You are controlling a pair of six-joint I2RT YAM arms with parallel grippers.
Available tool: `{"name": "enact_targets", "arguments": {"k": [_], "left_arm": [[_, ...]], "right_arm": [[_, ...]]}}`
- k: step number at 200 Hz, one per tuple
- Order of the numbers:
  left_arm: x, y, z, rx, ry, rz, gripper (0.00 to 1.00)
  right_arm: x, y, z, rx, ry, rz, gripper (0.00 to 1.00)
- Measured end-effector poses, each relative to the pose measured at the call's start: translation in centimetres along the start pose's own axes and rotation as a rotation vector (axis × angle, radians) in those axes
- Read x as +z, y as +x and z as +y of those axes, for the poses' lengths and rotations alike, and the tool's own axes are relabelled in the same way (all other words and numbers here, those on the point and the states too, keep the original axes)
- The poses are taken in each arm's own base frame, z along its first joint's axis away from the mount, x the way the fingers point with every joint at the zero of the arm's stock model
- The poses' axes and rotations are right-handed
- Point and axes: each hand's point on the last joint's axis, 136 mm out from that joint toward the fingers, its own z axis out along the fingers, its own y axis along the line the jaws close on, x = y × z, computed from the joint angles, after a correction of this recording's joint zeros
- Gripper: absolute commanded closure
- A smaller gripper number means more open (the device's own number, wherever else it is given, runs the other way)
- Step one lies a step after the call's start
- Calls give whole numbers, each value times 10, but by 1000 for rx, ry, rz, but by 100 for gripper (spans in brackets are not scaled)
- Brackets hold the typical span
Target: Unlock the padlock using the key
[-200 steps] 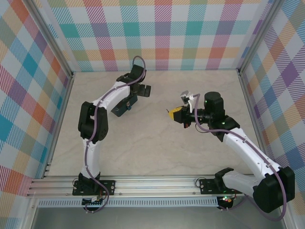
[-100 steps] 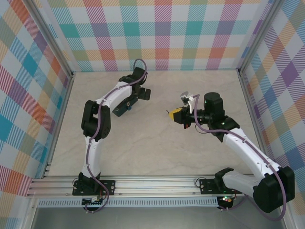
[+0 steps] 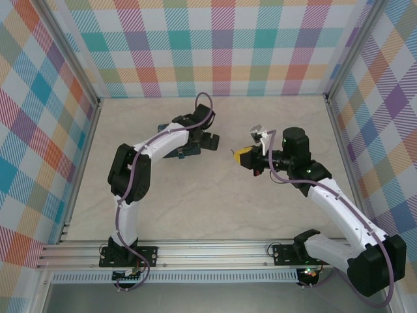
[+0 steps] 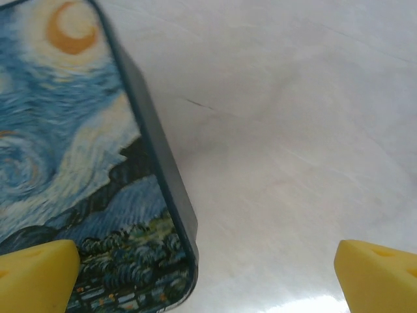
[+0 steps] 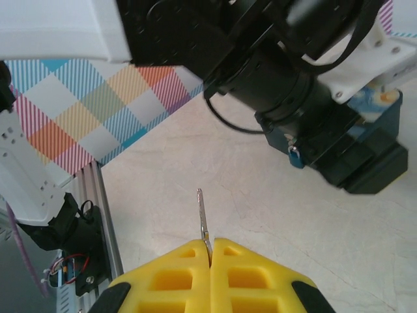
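Right gripper clenched on slim grey key; tiny blue padlock at its 2 o'clock; left gripper released over tin.

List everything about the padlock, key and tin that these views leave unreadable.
1. padlock: tiny in the right wrist view and tucked under the left arm; its keyhole and shackle state are unreadable.
2. key: its head is buried between the fingers of the right gripper.
3. tin: cut off by the left and bottom edges of the left wrist view, so its latch side is unseen.
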Motion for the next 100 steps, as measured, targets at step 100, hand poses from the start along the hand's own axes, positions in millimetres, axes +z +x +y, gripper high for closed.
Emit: {"name": "enact_targets", "arguments": {"k": [100], "left_arm": [[-24,35,-100,35,183,0,0]], "right_arm": [[-53,-6,-33,71,183,-103,100]]}}
